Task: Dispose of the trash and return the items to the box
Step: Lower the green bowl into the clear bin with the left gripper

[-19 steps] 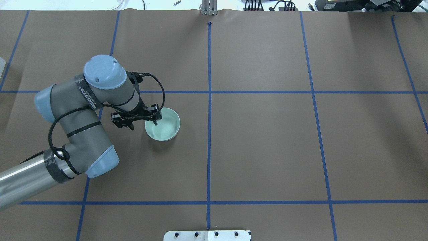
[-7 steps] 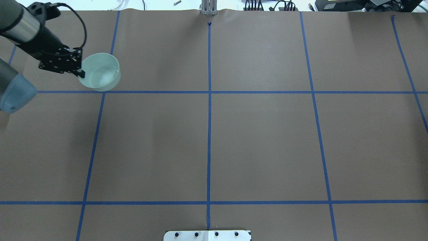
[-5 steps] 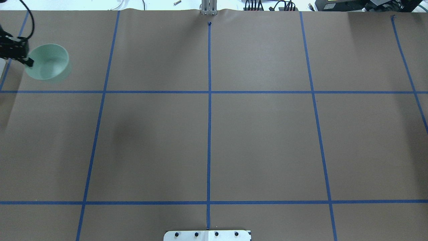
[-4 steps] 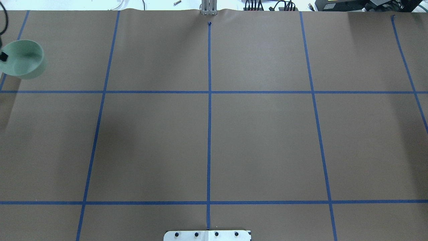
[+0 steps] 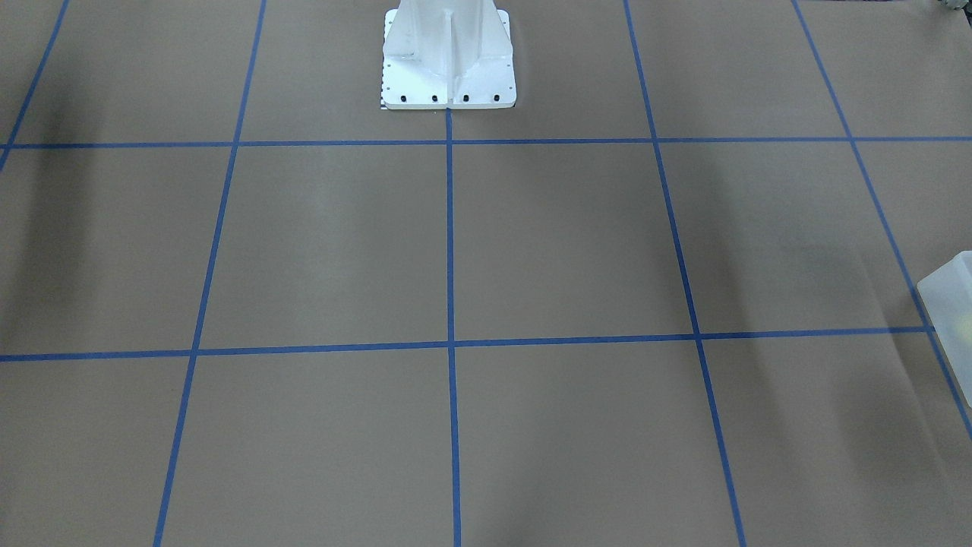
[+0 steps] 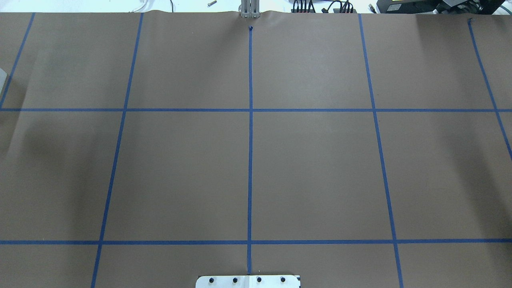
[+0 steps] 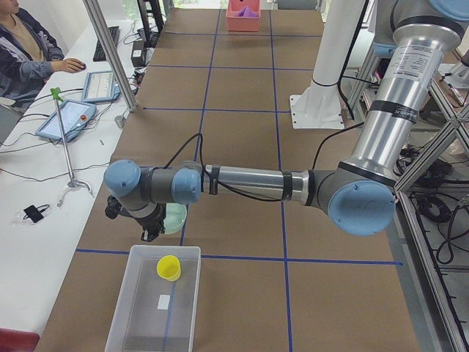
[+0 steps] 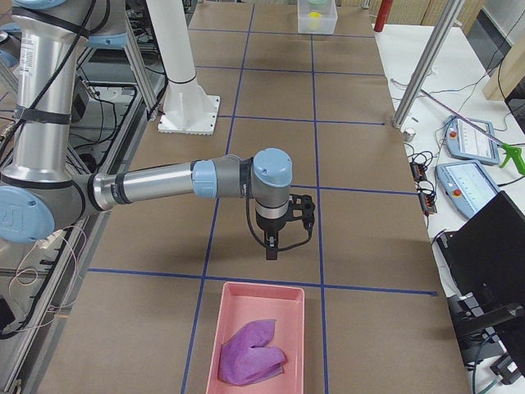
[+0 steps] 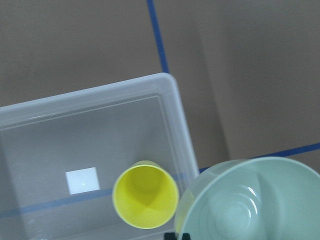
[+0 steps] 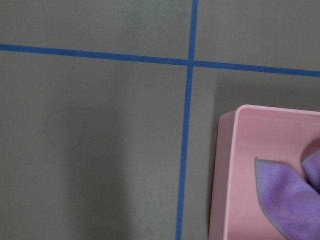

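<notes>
My left gripper [image 7: 152, 232] holds the mint-green bowl [image 9: 250, 202] by its rim, just beside the end wall of the translucent box [image 7: 157, 301]. In the left wrist view the bowl hangs by the box's corner [image 9: 172, 100], and a dark fingertip [image 9: 171, 235] shows at its rim. The yellow cup [image 9: 145, 194] stands upright inside the box and also shows in the exterior left view [image 7: 168, 268]. My right gripper [image 8: 274, 246] points down above the table just before a pink tray [image 8: 258, 336]; I cannot tell whether it is open or shut.
The pink tray [image 10: 260, 165] holds a purple cloth [image 10: 290, 192]. The white robot base [image 5: 448, 61] stands at the table's middle edge. A corner of the box [image 5: 953, 304] shows at the front view's right edge. An operator [image 7: 26, 48] sits beyond the table's far side.
My left gripper lifted the bowl from the table's left-middle and carried it left, out of the overhead view.
</notes>
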Controlling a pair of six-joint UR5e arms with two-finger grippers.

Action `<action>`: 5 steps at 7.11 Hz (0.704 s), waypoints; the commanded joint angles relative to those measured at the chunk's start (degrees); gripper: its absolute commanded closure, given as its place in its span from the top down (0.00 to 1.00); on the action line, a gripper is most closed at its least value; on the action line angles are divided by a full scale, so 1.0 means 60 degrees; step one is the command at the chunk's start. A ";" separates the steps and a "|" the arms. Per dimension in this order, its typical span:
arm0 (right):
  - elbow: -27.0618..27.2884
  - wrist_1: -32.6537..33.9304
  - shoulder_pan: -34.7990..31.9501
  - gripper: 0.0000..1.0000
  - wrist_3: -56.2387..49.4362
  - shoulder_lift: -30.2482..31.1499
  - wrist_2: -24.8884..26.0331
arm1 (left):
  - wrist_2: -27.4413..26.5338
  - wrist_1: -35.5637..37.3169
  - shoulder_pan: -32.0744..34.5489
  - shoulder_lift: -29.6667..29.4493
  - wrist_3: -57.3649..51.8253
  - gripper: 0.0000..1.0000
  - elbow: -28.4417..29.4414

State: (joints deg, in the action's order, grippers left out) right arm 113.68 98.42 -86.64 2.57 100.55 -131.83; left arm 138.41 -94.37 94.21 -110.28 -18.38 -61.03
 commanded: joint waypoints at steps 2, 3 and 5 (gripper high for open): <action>0.0754 -0.0084 0.1005 1.00 0.1738 -0.0014 -0.0103 | -0.0550 -0.2710 0.0294 -0.1097 -0.0365 0.00 0.4229; 0.0755 -0.0099 0.1065 1.00 0.1754 -0.0014 -0.0103 | -0.0815 -0.2802 0.0323 -0.1189 -0.0277 0.00 0.4413; 0.0711 -0.0084 0.1124 1.00 0.1754 -0.0014 -0.0089 | -0.0890 -0.2846 0.0499 -0.1190 -0.0059 0.00 0.4618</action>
State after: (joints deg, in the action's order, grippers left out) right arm 118.01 97.89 -80.19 12.98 100.47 -132.43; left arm 133.61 -110.98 96.81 -117.23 -19.67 -34.64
